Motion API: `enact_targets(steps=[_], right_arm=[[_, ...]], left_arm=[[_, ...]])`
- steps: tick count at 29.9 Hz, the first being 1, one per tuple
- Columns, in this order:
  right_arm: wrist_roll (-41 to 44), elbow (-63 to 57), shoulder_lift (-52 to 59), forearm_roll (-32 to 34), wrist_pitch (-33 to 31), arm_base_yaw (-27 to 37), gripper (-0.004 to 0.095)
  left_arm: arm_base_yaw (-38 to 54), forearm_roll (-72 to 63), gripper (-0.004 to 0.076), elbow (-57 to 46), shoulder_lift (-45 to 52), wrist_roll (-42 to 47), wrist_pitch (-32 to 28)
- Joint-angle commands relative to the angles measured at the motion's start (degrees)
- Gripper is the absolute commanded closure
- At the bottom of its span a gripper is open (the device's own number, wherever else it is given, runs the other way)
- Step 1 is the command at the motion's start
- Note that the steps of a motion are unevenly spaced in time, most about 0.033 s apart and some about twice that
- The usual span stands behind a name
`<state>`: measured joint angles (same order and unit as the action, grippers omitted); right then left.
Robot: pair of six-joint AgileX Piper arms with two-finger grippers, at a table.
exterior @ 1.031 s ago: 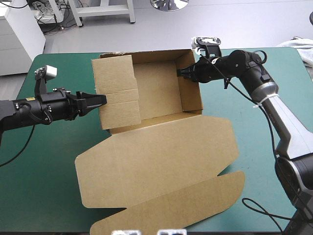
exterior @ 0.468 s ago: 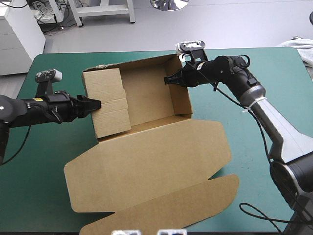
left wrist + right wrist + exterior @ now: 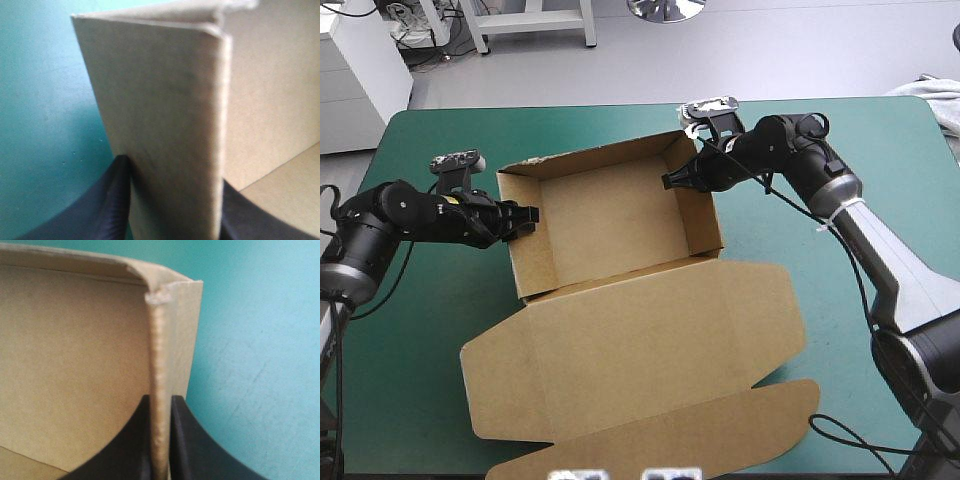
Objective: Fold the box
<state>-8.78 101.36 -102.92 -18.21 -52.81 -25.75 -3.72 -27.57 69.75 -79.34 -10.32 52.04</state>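
The brown box (image 3: 610,215) stands as an open tray at the table's middle, its lid (image 3: 650,340) lying flat toward the near edge. My left gripper (image 3: 525,220) is at the tray's left wall. In the left wrist view the doubled wall (image 3: 160,100) fills the gap between the black fingers, with the left gripper (image 3: 172,172) closing on it. My right gripper (image 3: 672,180) holds the right wall near the far corner. The right wrist view shows the wall's edge (image 3: 159,365) pinched in the right gripper (image 3: 160,398), one finger inside the tray and one outside.
The teal-green cover (image 3: 410,330) lies bare left and right of the box. A pale cloth (image 3: 935,95) rests at the table's far right corner. The lid's front flap (image 3: 720,425) reaches almost to the near edge.
The left side flap, earlier lying folded over, now stands as an upright wall. The box slid left, and the left gripper moved onto that wall. The right gripper kept its hold.
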Motion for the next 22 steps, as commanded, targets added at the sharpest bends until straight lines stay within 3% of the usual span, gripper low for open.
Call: enact_targets(steps=[1,2,3,10,18,22], right_arm=[[0.8,1.8,3.4,-2.5,-1.5,-0.5,0.092],[1.9,1.8,3.4,-0.4,-2.5,-0.6,0.092],[2.5,1.8,3.4,1.6,-3.7,-0.6,0.092],[6.7,1.8,3.4,9.4,-10.2,-0.6,0.0921],[10.0,0.5,3.0,11.3,-13.6,-0.6,0.0921],[11.3,-1.7,2.1,12.0,-13.9,-0.6,0.0921]], left_arm=[[-0.3,-0.8,0.0643,1.8,0.1,0.9,-3.3],[-0.6,-1.0,0.0719,1.8,0.1,0.8,-3.1],[-1.1,-1.0,0.0731,1.9,0.1,0.2,-3.1],[-5.3,-0.4,0.0734,6.3,-0.6,0.5,-4.2],[-8.3,1.2,0.0734,19.1,-9.7,3.4,4.4],[-11.4,8.2,0.0734,24.2,-15.4,7.9,7.4]])
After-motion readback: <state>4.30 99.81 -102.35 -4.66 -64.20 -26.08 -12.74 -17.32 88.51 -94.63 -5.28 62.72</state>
